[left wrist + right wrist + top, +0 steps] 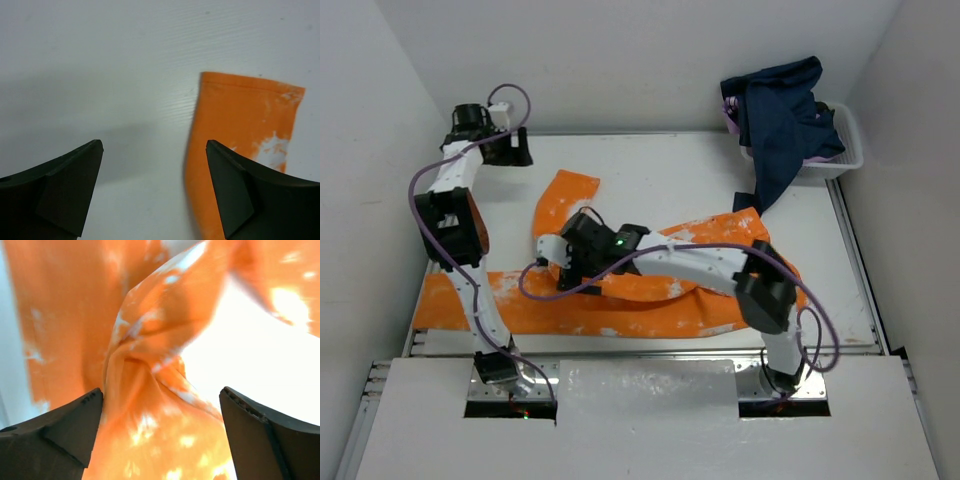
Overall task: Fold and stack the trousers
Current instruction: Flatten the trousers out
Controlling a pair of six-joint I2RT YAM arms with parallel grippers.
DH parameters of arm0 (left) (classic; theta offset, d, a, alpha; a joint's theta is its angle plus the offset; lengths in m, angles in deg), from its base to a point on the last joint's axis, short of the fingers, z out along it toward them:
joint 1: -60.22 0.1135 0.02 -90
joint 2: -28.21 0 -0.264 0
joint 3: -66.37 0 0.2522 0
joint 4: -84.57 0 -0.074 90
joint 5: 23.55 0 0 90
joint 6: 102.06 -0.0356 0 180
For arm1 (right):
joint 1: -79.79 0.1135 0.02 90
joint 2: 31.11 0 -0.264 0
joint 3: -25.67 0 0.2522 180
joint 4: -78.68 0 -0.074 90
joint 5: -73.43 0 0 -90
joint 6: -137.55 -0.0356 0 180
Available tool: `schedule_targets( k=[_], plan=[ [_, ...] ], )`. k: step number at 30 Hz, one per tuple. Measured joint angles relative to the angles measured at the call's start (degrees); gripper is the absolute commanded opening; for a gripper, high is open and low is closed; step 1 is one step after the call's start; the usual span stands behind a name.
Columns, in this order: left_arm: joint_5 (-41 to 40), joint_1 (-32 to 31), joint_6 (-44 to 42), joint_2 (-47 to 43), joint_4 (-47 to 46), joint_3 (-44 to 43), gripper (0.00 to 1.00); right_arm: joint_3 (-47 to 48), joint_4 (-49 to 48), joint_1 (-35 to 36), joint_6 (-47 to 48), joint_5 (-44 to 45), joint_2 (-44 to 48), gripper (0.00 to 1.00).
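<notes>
The orange trousers [650, 305] with white splotches lie spread on the white table. One leg runs along the front edge and the other bends up to a cuff [570, 188] at the back left. My right gripper [567, 272] is well above the middle of the trousers. In the right wrist view it [160, 392] is open, with a bunched fold of the trousers [150, 390] below its empty fingers. My left gripper [508, 150] is at the far back left, open and empty [154, 145] over bare table. The cuff [245, 120] lies just right of it.
A white basket [847, 158] stands at the back right corner with dark blue clothes [785, 110] heaped in it and hanging over its front. White walls close in the table on the left, back and right.
</notes>
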Motion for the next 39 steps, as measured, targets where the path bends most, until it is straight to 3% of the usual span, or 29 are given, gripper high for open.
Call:
schedule_targets(
  k=[1,5,10,11,13,15,18,23,27,30,32,36,38,39],
  plan=[
    [0.66,-1.4,0.09,1.51,-0.04,-1.38,0.83,-1.49,-1.07,-0.48,-0.57,-0.15,2.58,0.99],
    [0.85,-6.78,-0.33,5.81,0.44,-5.33,0.86,-8.68,-6.99,-4.98,-6.6,-5.55,15.02,0.99],
    [-3.19,-14.78,-3.08,10.93,0.52,-12.79,0.87,-23.8,-21.44,-24.68,-22.03,-14.71,30.18,0.99],
    [-4.57,-16.41,-3.96,11.98,0.46,-14.25,0.87,-26.77,-22.47,-29.16,-24.57,-13.75,32.37,0.97],
    [-7.48,-18.93,-5.68,13.55,0.33,-15.85,0.87,-29.66,-21.81,-36.22,-28.76,-10.86,34.12,0.82],
    [-10.16,-21.64,-7.28,14.93,0.24,-16.24,0.87,-29.66,-19.32,-41.35,-32.94,-6.95,33.31,0.67],
    [-12.5,-24.37,-8.85,17.25,0.94,-16.48,0.87,-26.75,-13.86,-48.39,-38.53,-3.82,28.94,0.6],
    [-14.99,-25.66,-10.73,18.75,3.52,-15.87,0.89,-15.13,-4.42,-57.61,-44.24,1.4,15.1,0.75],
    [-17.97,-25.9,-11.47,18.75,3.48,-15.3,0.88,-4.83,1.68,-58.55,-43.95,6.38,4.26,0.82],
    [-20.74,-26.03,-12.46,18.75,3.28,-15.02,0.8,0.31,5.14,-58.05,-42.91,7.19,-1.9,0.83],
    [-22.64,-26.14,-12.81,18.75,3.13,-14.97,0.69,1.75,6.93,-57.86,-42.51,6.69,-4.98,0.82],
    [-25.03,-26.36,-13.75,18.75,3.23,-14.82,0.59,2.05,10.64,-57.68,-42.51,6.75,-8.37,0.86],
    [-25.22,-26.4,-13.68,18.75,3.23,-14.64,0.48,2.03,12.28,-57.75,-42.27,7.34,-8.72,0.86],
    [-25.31,-26.43,-13.64,18.75,3.32,-14.56,0.37,2.03,12.61,-57.75,-42.07,7.43,-8.72,0.86]
  ],
)
